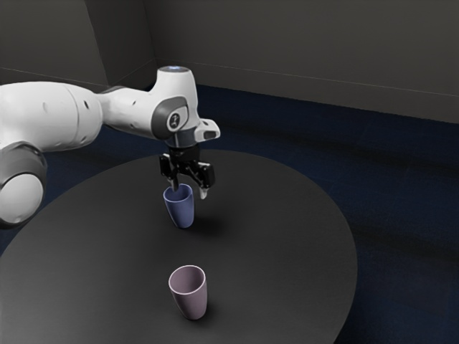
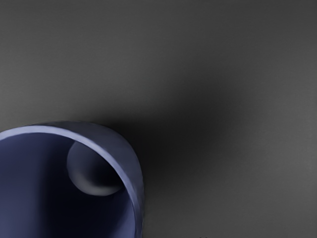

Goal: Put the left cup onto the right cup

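A blue cup (image 1: pixel 179 208) stands on the round dark table (image 1: pixel 287 236), toward its far side, mouth up. My gripper (image 1: pixel 186 188) hangs right over the cup's rim, open, its fingers spread about as wide as the cup's mouth. In the wrist view the blue cup (image 2: pixel 59 188) lies just under my hand, and I look into its dark inside. A mauve cup (image 1: pixel 189 292) stands upright near the exterior view's bottom edge, well apart from the gripper and the blue cup.
The table's curved edge runs to the right of the mauve cup in the exterior view. A dark blue floor (image 1: pixel 401 179) surrounds the table. Bare tabletop stretches toward the exterior view's right.
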`<action>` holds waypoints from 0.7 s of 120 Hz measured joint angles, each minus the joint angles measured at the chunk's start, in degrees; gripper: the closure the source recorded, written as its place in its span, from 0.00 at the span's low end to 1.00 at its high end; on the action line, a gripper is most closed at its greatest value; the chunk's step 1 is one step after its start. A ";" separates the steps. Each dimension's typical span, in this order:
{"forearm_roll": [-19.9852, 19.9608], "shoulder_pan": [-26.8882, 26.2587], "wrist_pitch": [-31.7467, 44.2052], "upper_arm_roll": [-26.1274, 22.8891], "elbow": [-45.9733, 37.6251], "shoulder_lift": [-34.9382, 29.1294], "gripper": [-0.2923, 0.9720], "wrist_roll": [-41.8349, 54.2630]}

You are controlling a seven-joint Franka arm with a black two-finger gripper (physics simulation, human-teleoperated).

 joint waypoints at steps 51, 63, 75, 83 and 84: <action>-0.04 -0.05 0.45 -0.01 -0.11 2.28 0.28 -0.49; -0.05 -0.05 0.95 -0.01 -0.21 2.50 0.28 -0.58; -0.05 -0.05 1.61 -0.01 -0.30 2.98 0.29 -0.64; -0.05 -0.05 1.92 -0.01 -0.33 3.09 0.30 -0.68; -0.05 -0.05 1.96 -0.01 -0.34 3.10 0.30 -0.69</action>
